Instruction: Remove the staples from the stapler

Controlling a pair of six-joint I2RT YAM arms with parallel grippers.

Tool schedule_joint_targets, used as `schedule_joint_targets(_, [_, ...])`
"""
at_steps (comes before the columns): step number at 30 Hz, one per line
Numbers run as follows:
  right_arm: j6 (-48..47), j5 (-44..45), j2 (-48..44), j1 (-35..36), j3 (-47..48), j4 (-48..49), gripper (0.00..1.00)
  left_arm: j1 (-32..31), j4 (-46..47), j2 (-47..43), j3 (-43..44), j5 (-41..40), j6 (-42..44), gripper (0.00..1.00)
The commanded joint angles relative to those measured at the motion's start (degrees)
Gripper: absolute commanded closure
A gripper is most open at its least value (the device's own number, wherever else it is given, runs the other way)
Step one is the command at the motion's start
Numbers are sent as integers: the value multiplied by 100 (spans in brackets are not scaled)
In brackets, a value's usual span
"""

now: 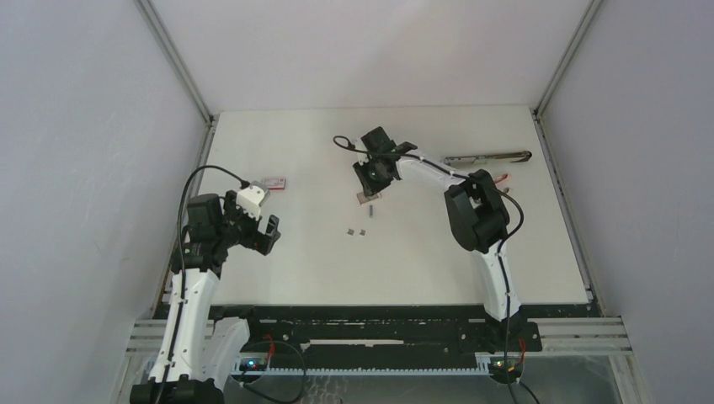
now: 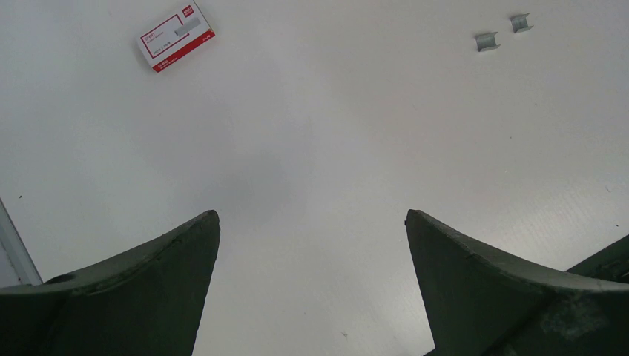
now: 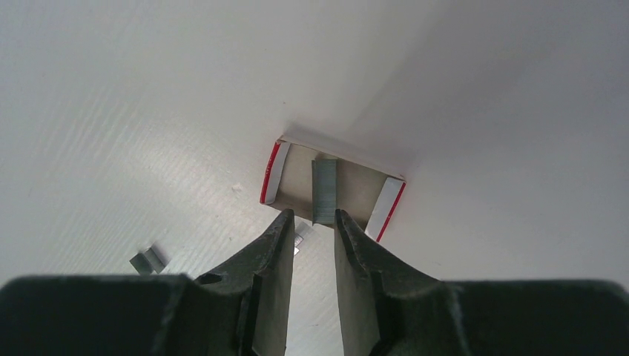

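Observation:
The stapler [image 1: 488, 157] lies opened out flat at the back right of the table. My right gripper [image 3: 313, 215] hangs over an open red-and-white box tray [image 3: 297, 185] near the table's middle. A grey strip of staples [image 3: 324, 191] lies in that tray, its near end level with my fingertips. The jaws stand narrowly open, wider than the strip. Loose staples [image 3: 148, 259] lie on the table to the left, and a small piece [image 3: 300, 239] beside my left finger. My left gripper [image 2: 311, 215] is wide open over bare table, holding nothing.
A closed red-and-white box [image 2: 176, 35] lies at the left, beyond my left gripper [image 1: 263, 234]. Two loose staples [image 1: 355, 231] rest in front of the right gripper [image 1: 368, 187]. White walls and metal rails border the table.

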Motion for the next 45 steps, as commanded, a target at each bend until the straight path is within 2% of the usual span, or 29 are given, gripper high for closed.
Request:
schedule_joint_targets(1, [42,-51,34,-3,247,4,73,62,133,-60,-88,114,-53,0])
schedule_joint_targets(9, [60,-6,71,-26,246,5,65,59,131,-62,-79,122,-48,0])
schedule_joint_targets(35, [221,-431,241,-86,280,74,70,73,135,-40,-81,114,-53,0])
schedule_joint_targets(45, [155,-720,269,-128,270,145,66,69,128,-29,-84,122,-51,0])
